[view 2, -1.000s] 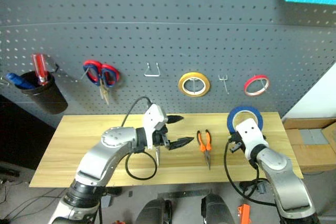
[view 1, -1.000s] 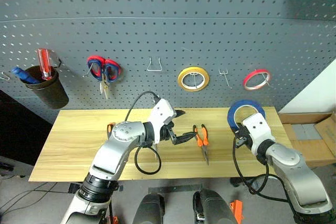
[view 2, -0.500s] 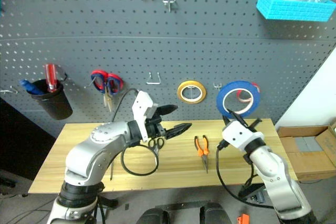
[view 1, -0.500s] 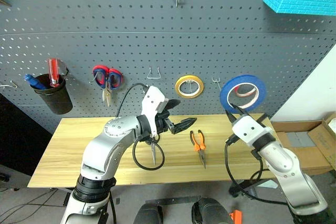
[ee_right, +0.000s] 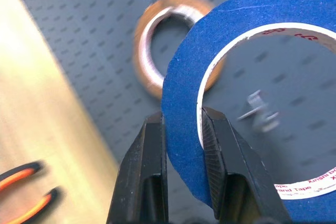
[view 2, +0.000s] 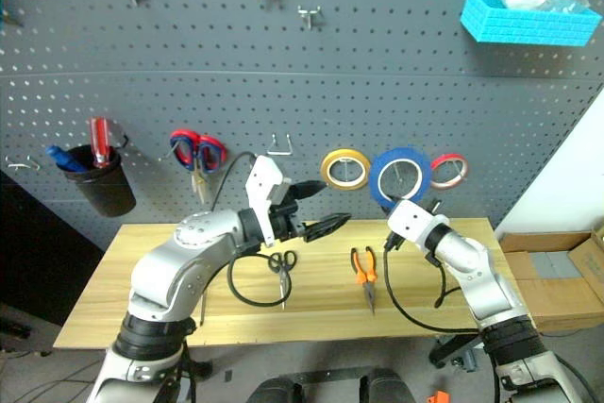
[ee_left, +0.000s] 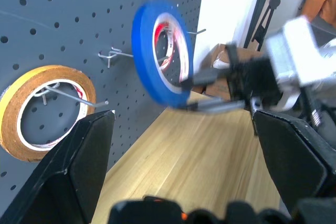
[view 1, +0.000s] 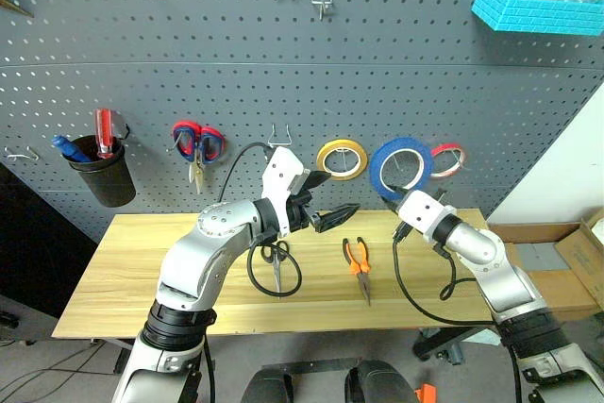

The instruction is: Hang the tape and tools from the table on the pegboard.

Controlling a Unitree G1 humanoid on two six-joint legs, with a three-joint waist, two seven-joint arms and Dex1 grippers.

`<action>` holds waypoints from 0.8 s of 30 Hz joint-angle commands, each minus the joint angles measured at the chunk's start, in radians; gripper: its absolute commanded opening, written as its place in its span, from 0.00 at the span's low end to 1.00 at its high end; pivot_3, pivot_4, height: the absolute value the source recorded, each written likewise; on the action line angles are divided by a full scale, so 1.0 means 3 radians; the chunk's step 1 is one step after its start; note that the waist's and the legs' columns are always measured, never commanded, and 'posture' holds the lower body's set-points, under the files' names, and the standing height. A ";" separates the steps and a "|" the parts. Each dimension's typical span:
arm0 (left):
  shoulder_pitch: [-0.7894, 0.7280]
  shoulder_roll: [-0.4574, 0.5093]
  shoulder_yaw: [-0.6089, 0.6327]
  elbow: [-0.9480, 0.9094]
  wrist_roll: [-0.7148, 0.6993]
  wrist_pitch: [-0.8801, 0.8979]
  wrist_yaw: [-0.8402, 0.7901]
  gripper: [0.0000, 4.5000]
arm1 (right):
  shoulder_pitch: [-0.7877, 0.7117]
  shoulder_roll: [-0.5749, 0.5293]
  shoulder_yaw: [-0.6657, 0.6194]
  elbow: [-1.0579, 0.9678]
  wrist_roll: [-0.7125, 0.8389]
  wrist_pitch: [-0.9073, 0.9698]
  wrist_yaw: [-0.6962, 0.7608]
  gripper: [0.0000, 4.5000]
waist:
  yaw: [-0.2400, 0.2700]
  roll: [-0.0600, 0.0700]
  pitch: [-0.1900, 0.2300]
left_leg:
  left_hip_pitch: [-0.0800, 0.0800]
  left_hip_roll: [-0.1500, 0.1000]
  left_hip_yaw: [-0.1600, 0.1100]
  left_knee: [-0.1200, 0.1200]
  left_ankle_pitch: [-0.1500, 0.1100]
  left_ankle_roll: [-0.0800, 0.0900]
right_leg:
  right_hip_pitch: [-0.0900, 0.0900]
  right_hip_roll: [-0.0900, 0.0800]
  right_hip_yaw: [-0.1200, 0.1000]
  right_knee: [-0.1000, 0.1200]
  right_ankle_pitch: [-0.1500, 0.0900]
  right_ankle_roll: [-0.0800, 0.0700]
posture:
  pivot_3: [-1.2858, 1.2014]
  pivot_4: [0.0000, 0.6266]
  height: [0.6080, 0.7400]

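Note:
The blue tape [view 1: 401, 169] stands upright just in front of the pegboard [view 1: 236, 63], between the yellow roll [view 1: 342, 158] and the red roll [view 1: 446, 159]. My right gripper [view 1: 397, 201] is shut on its lower rim. Through the ring, the right wrist view shows a bare metal hook [ee_right: 260, 109]; I cannot tell whether the tape touches it. My left gripper [view 1: 330, 197] hovers open and empty above the table [view 1: 123, 261], pointing toward the tape [ee_left: 160, 56]. Black-handled scissors [view 1: 275, 261] and orange-handled pliers [view 1: 357, 260] lie flat on the table.
Red-and-blue scissors [view 1: 196, 143] hang at the left of the pegboard, beside a black cup [view 1: 102, 181] holding a red-handled screwdriver. A cyan basket [view 1: 538, 7] sits high on the right. A cardboard box [view 1: 557, 252] stands past the table's right end.
My right arm has lifted the blue tape from near the table and carried it left toward the pegboard, in front of the hook. The camera has tilted upward. The left gripper has moved up, toward the pegboard.

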 commanded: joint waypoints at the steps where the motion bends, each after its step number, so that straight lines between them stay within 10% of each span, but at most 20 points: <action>1: -0.0137 -0.0064 -0.0047 0.0018 -0.0010 -0.0113 0.0034 1.00 | -0.0292 0.0076 0.0016 0.0334 0.0109 -0.0054 0.0203 0.09 | -0.0004 0.0001 -0.0003 | 0.0001 0.0000 0.0001 0.0001 0.0000 0.0000 | 0.0000 0.0000 0.0001 0.0001 0.0002 -0.0002 | 0.53 0.01 1.00; 3: -0.0146 -0.0080 -0.0071 0.0038 -0.0002 -0.0136 0.0038 1.00 | -0.0399 0.0119 0.0004 0.0541 0.0118 -0.0063 0.0235 0.09 | -0.0008 0.0005 -0.0009 | 0.0001 0.0000 0.0001 0.0002 0.0002 0.0000 | 0.0000 0.0001 0.0001 0.0001 0.0006 -0.0004 | 0.53 0.01 1.00; 15: -0.0114 -0.0085 -0.0118 0.0006 -0.0023 -0.0167 0.0073 1.00 | -0.0340 0.0129 -0.0137 0.0524 0.0188 -0.0023 0.0141 0.99 | 0.0010 0.0016 -0.0047 | 0.0002 0.0001 0.0001 0.0001 0.0004 0.0000 | 0.0000 0.0001 0.0003 0.0002 0.0007 -0.0005 | 0.54 0.02 1.00; 24: 0.0908 0.0141 -0.0193 -0.0569 0.0019 -0.0112 0.0223 1.00 | 0.0623 0.0070 -0.0399 -0.1178 0.0399 0.1720 0.0152 0.99 | 0.0046 0.0021 -0.0052 | 0.0005 0.0006 0.0003 -0.0003 0.0003 0.0000 | -0.0001 -0.0010 0.0006 0.0002 0.0006 -0.0006 | 0.53 0.11 1.00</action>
